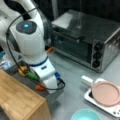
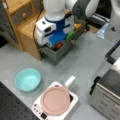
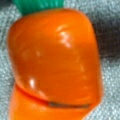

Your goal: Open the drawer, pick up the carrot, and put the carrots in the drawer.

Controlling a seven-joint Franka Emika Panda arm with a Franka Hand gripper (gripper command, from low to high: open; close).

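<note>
- Arm [image 1: 32,42]: reaches steeply down into the open drawer [image 1: 53,96], bent over the wooden cabinet [image 1: 20,102].
- Gripper [image 1: 46,86]: low inside the drawer; whether its jaws are apart or together cannot be told.
- Carrot [image 3: 56,62]: directly beneath the gripper, filling the wrist view, green top toward that view's top; in a front view [image 1: 40,87], at the gripper's tip.

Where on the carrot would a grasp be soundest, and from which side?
Probably across the thick orange shoulder of the carrot, just below its green top, coming straight down from above. It lies flat on a grey surface, and its rounded sides look free. The gripper hangs low over the open drawer, right above it.
</note>
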